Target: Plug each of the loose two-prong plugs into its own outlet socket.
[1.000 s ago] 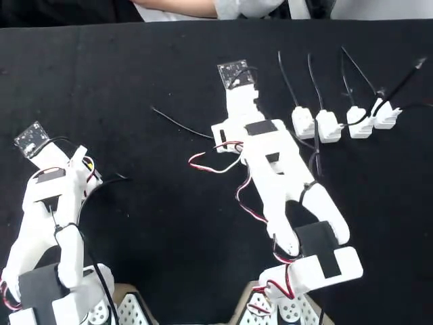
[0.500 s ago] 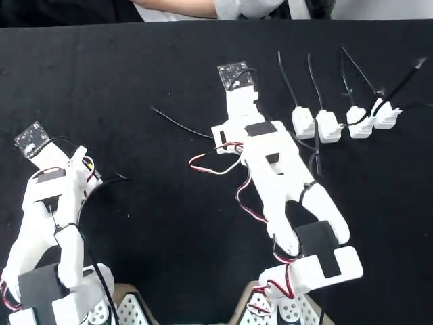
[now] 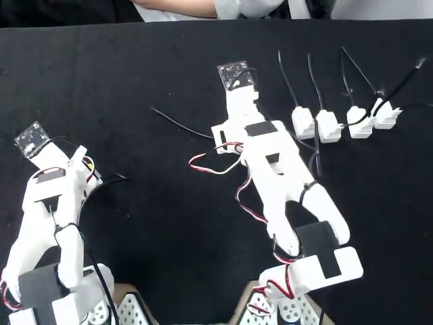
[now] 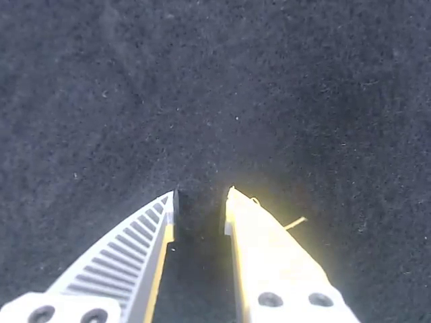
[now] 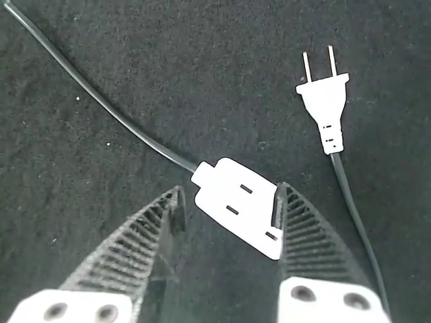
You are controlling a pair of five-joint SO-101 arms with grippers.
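We read no text, label, brand, number or sign in any view. The flat white outlet socket block, the white two-prong plug and the black cloth-covered desk carry no legible marking.

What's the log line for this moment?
right gripper open around outlet socket | plug loose beside it | left gripper open over table
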